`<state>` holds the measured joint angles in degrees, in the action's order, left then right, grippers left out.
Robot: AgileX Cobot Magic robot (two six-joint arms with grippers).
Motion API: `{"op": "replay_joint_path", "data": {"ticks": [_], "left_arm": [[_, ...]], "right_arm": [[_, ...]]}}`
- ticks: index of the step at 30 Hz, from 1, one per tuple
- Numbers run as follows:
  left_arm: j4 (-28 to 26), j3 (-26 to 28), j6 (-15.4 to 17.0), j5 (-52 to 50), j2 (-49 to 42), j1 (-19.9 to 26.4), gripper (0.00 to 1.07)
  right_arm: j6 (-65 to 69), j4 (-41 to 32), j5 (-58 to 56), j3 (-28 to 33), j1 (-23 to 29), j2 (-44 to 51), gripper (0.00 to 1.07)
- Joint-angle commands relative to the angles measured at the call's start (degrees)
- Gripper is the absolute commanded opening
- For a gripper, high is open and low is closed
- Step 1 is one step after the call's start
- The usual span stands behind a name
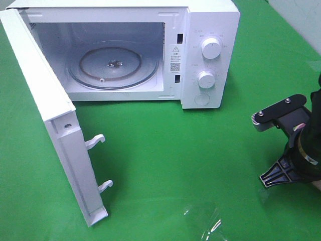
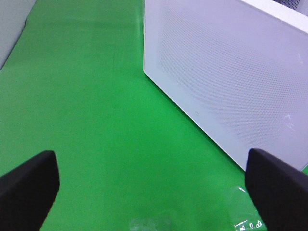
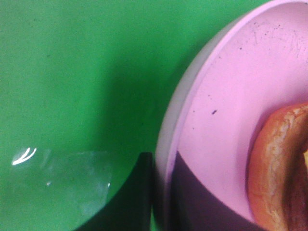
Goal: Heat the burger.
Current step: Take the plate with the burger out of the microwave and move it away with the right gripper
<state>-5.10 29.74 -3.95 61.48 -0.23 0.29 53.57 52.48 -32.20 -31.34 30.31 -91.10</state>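
Pink plate rim (image 3: 166, 144) fills my right wrist view, pinched in my right claw (image 3: 161, 192), with the burger (image 3: 276, 168) sitting on it near the edge. Across the green counter (image 1: 165, 150) the microwave (image 1: 205, 50) stands with its door (image 1: 50, 125) swung wide, turntable (image 1: 113, 68) bare. My left claw (image 2: 154, 183) hangs spread apart, empty. Tilting the plate during the carry could slide the burger off.

Microwave (image 1: 210, 50) cavity wide open, turntable (image 1: 114, 66) bare, door (image 1: 50, 125) swung out left, green mat (image 1: 190, 160) clear in front
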Motion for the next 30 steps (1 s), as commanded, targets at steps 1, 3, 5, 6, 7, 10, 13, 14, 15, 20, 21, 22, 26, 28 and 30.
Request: {"op": "replay_joint_path", "data": {"ticks": [1,3,5,6,7,10,13,14,15,20,21,22,26,28,30], "left_arm": [[-0.4,-0.06,0.29,-0.17,-0.97,0.11,0.97],[-0.4,-0.06,0.29,-0.17,-0.97,0.11,0.97],[-0.4,-0.06,0.29,-0.17,-0.97,0.11,0.97],[-0.4,-0.06,0.29,-0.17,-0.97,0.11,0.97],[-0.4,-0.06,0.29,-0.17,-0.97,0.11,0.97],[-0.4,-0.06,0.29,-0.17,-0.97,0.11,0.97],[-0.4,-0.06,0.29,-0.17,-0.97,0.11,0.97],[-0.4,-0.06,0.29,-0.17,-0.97,0.11,0.97],[-0.4,-0.06,0.29,-0.17,-0.97,0.11,0.97],[-0.4,-0.06,0.29,-0.17,-0.97,0.11,0.97],[-0.4,-0.06,0.29,-0.17,-0.97,0.11,0.97],[-0.4,-0.06,0.29,-0.17,-0.97,0.11,0.97],[-0.4,-0.06,0.29,-0.17,-0.97,0.11,0.97],[-0.4,-0.06,0.29,-0.17,-0.97,0.11,0.97],[-0.4,-0.06,0.29,-0.17,-0.97,0.11,0.97]], "right_arm": [[2.69,4.58,-0.46,-0.29,-1.72,-2.01,0.0],[3.55,4.81,-0.06,-0.52,-2.58,-3.38,0.0],[5.04,5.84,0.92,-0.52,-3.55,-4.81,0.0],[5.04,5.84,0.92,-0.52,-3.55,-4.81,0.0],[5.73,6.59,2.06,-0.52,-4.24,-6.13,0.0],[8.25,7.73,2.58,-0.52,-4.35,-7.91,0.0],[9.85,7.73,3.09,-0.52,-4.35,-8.54,0.03],[10.49,7.51,3.38,-0.52,-4.35,-8.48,0.08],[10.49,7.05,3.21,-0.52,-4.3,-8.31,0.14],[10.49,5.84,2.98,-0.52,-4.01,-8.25,0.27],[10.2,4.07,2.98,-0.52,-4.01,-7.56,0.38],[10.2,4.07,2.98,-0.52,-4.01,-7.56,0.38],[5.61,-1.26,2.98,-0.52,-4.01,-1.32,0.6],[4.07,-2.64,2.98,-0.52,-4.01,0.29,0.62],[0.86,-6.07,3.21,-0.52,-4.01,3.72,0.63]]}}
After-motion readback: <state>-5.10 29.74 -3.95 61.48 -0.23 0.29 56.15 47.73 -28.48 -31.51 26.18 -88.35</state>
